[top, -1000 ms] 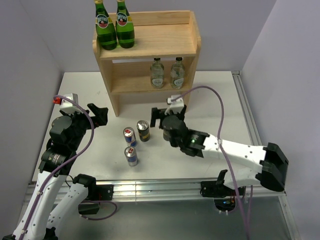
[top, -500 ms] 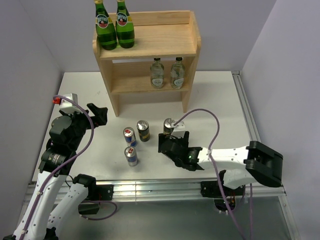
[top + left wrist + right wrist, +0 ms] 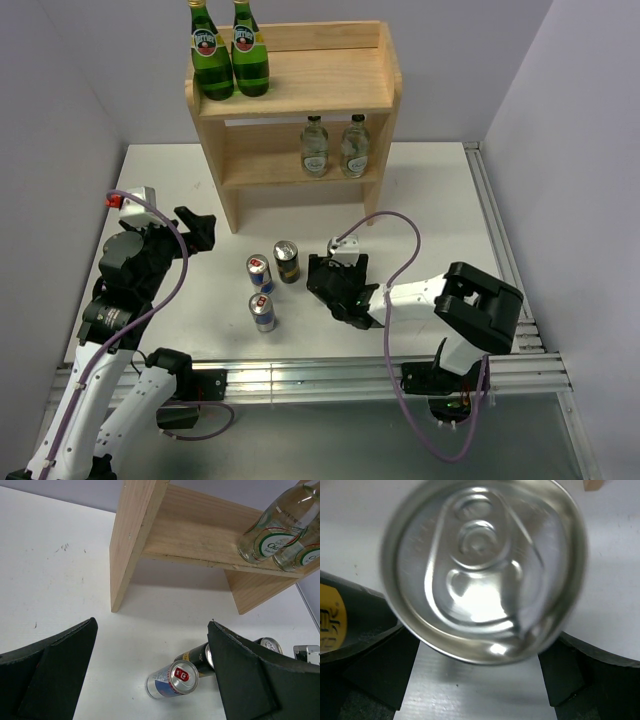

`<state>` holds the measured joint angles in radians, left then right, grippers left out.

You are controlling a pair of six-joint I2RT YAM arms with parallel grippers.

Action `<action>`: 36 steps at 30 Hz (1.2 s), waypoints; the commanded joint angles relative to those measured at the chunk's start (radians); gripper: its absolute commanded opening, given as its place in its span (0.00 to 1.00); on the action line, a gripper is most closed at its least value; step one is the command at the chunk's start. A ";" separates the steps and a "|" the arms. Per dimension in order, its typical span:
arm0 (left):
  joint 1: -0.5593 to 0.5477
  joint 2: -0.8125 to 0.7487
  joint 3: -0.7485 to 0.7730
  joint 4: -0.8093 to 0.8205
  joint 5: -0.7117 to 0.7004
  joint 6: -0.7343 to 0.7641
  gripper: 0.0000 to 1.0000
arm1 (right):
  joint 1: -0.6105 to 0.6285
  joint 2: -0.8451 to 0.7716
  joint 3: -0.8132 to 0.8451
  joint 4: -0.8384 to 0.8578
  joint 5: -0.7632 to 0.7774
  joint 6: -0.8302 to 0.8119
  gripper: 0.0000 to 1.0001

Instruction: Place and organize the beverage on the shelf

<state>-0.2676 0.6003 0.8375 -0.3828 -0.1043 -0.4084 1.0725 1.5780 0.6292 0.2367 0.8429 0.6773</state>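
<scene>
The right pincer (image 3: pixel 479 680) is straddling a can (image 3: pixel 482 570); clenched or not, I cannot tell. The left pincer (image 3: pixel 150 680) is hanging released.

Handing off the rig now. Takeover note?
Left gripper: open, empty, by the left panel of the light wooden two-tier shelf.
Right gripper: straddles a silver-topped can standing on the white table; grip unconfirmed.
Done: two small clear bottles on the lower tier.
To do: that can, a tall black-and-yellow can, two slim blue-silver-red cans, all on the table.
Two large green glass bottles sit on the top tier.
</scene>
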 commanded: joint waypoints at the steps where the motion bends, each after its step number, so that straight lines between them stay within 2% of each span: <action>1: 0.005 0.003 -0.002 0.035 0.017 0.013 0.99 | -0.012 0.037 0.040 0.122 0.082 -0.033 1.00; 4: 0.005 0.006 -0.002 0.033 0.020 0.011 0.99 | -0.020 0.065 0.026 0.203 0.099 -0.059 0.98; 8: 0.005 0.013 -0.002 0.036 0.025 0.011 0.99 | -0.028 0.106 0.024 0.268 0.139 -0.088 0.85; 12: 0.005 0.013 -0.002 0.036 0.029 0.013 0.99 | -0.039 0.135 0.010 0.338 0.168 -0.119 0.76; 14: 0.005 0.013 -0.002 0.039 0.031 0.011 0.99 | -0.045 0.145 -0.002 0.364 0.174 -0.131 0.67; 15: 0.005 0.016 -0.002 0.035 0.031 0.011 0.99 | -0.048 0.143 -0.005 0.381 0.176 -0.143 0.62; 18: 0.005 0.018 -0.002 0.036 0.029 0.011 0.99 | -0.048 0.091 -0.017 0.348 0.165 -0.141 0.31; 19: 0.005 0.016 -0.002 0.036 0.028 0.013 0.99 | -0.048 0.080 0.004 0.307 0.162 -0.131 0.15; 20: 0.005 0.013 -0.002 0.036 0.028 0.011 0.99 | -0.048 0.068 0.024 0.194 0.180 -0.107 0.05; 21: 0.005 0.012 -0.002 0.036 0.026 0.011 0.99 | -0.045 0.042 0.067 0.138 0.188 -0.099 0.00; 23: 0.005 0.012 -0.002 0.036 0.025 0.011 0.99 | -0.042 0.001 0.093 0.057 0.199 -0.096 0.00; 29: 0.005 0.010 0.000 0.033 0.017 0.013 0.99 | -0.006 -0.289 0.211 -0.149 0.203 -0.182 0.00; 32: 0.005 0.007 0.002 0.030 0.009 0.013 0.99 | -0.008 -0.364 0.377 -0.262 0.182 -0.319 0.00; 36: 0.005 0.004 0.000 0.028 -0.001 0.014 0.99 | -0.022 -0.354 0.674 -0.315 0.134 -0.482 0.00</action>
<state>-0.2676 0.6167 0.8375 -0.3817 -0.0956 -0.4080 1.0576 1.2575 1.1065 -0.0570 0.9550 0.3679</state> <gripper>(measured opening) 0.994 0.660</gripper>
